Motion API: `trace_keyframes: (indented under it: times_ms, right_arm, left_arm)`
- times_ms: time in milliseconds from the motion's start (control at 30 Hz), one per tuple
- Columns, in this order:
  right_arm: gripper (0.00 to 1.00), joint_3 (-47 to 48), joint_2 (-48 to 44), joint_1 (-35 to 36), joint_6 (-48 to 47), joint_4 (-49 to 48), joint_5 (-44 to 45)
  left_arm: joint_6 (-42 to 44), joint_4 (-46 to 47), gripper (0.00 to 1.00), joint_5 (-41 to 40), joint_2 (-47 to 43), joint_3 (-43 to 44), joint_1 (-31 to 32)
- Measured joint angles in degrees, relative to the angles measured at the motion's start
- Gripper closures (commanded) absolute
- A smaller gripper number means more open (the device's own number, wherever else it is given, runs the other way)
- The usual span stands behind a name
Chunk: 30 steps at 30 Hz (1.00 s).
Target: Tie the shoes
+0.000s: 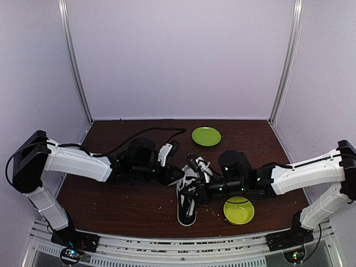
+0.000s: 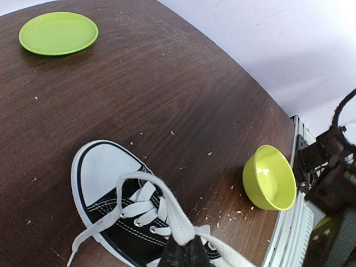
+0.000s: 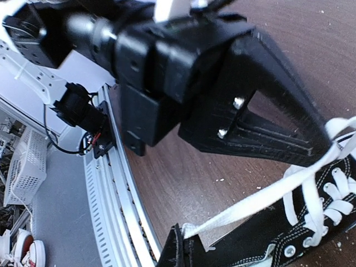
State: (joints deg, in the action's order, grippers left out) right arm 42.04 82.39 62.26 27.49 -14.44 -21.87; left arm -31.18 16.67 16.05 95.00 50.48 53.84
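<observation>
The black canvas sneaker [image 1: 187, 201] with white toe cap lies at the table's front centre, toe toward the back. In the left wrist view the shoe [image 2: 119, 214] shows its laced front. My left gripper [image 2: 186, 243] is shut on a loop of white lace [image 2: 167, 203] above the eyelets; it also shows in the top view [image 1: 183, 176]. My right gripper [image 3: 192, 238] is shut on the end of another white lace [image 3: 261, 197], drawn taut toward the left gripper's black finger [image 3: 267, 119]; it also shows in the top view [image 1: 201, 192].
A green plate [image 1: 206, 136] lies at the back centre and shows in the left wrist view [image 2: 58, 33]. A yellow-green bowl [image 1: 238, 210] stands right of the shoe, near the front edge, also in the left wrist view [image 2: 270, 178]. Crumbs are scattered around the shoe.
</observation>
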Motion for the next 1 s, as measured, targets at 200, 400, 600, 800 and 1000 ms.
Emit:
trace_keyframes:
  times_ms: [200,400,600,800,1000]
  right_arm:
    - [0.85,3.23,8.52,3.19,1.09,4.04,5.11]
    - [0.68,3.48,5.86,7.67,0.24,11.39,7.87]
    - [0.44,3.39,0.26,12.44,1.05,15.78,7.76]
    - [0.2,0.79,-9.33,7.41,-0.09,16.87,11.87]
    - [0.17,0.98,-6.16,0.28,-2.64,10.84,18.08]
  left_arm:
    - [0.11,-0.31,1.0,-0.09,-0.44,0.0,0.0]
    - [0.17,-0.31,1.0,-0.63,-0.59,0.0,0.0]
    - [0.2,-0.28,1.0,-0.74,-0.61,0.0,0.0]
    - [0.24,-0.28,1.0,-0.74,-0.74,0.0,0.0]
    - [0.24,-0.24,1.0,-0.79,-0.96,0.0,0.0]
